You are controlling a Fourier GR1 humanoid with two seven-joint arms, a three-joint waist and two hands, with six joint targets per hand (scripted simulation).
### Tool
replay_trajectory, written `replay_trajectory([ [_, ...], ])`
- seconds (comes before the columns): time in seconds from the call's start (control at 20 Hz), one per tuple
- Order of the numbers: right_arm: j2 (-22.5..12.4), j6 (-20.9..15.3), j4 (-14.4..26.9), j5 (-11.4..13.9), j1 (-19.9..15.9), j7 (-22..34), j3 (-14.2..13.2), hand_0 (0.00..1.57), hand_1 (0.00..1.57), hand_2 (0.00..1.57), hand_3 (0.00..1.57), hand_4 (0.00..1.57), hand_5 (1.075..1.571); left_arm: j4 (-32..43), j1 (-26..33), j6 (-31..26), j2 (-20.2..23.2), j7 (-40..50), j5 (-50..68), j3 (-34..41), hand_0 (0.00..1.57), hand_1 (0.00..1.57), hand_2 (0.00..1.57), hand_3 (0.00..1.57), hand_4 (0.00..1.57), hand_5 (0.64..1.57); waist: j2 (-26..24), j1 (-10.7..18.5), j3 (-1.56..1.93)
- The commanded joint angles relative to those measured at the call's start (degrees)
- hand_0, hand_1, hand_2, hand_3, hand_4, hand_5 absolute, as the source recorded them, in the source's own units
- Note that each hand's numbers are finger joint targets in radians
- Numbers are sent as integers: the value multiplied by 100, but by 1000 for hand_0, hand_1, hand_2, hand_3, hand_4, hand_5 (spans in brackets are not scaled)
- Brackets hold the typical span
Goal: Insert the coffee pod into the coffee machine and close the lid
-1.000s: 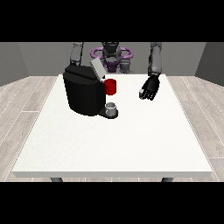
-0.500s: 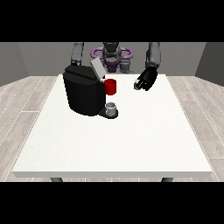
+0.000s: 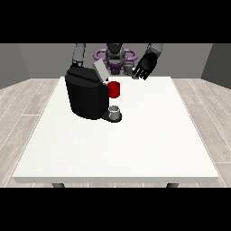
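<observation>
The black coffee machine (image 3: 86, 97) stands on the white table (image 3: 135, 144), left of centre. Its grey lid (image 3: 99, 71) is tilted up and open. A red cylinder (image 3: 114, 89) sits at the machine's front head, and a small grey cup (image 3: 115, 111) stands on the base below it. The hand at the view's right (image 3: 144, 67) hangs in the air to the right of the lid, apart from it, with its fingertips closed, it seems, on a small grey pod. I see no pod on its own. At the view's left, only an arm (image 3: 79, 54) shows, going down behind the machine; its hand is hidden.
The robot's torso (image 3: 115, 56) with purple rings stands behind the table's far edge. The machine takes up the far left part of the table. White tabletop stretches from the machine to the front and right edges.
The hand at the view's right has risen and moved back towards the robot, a little nearer the lid. The machine, the lid and the red cylinder have not moved.
</observation>
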Motion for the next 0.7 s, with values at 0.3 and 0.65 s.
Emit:
replay_trajectory([
  [0.3, 180, -123, -66, -135, -195, 37, 135, 0, 0, 0, 0, 0, 1571, -133, -568, -384, -392, 489, 231, 351, 985, 985, 1204, 1371, 511, 1571, -67, -69, 0],
  [0.65, 23, 254, -660, -153, -422, 94, 200, 0, 0, 0, 0, 0, 1571, 235, -1414, -656, 343, 592, 396, 902, 1256, 1256, 1287, 1265, 488, 1571, 378, -723, -1],
])
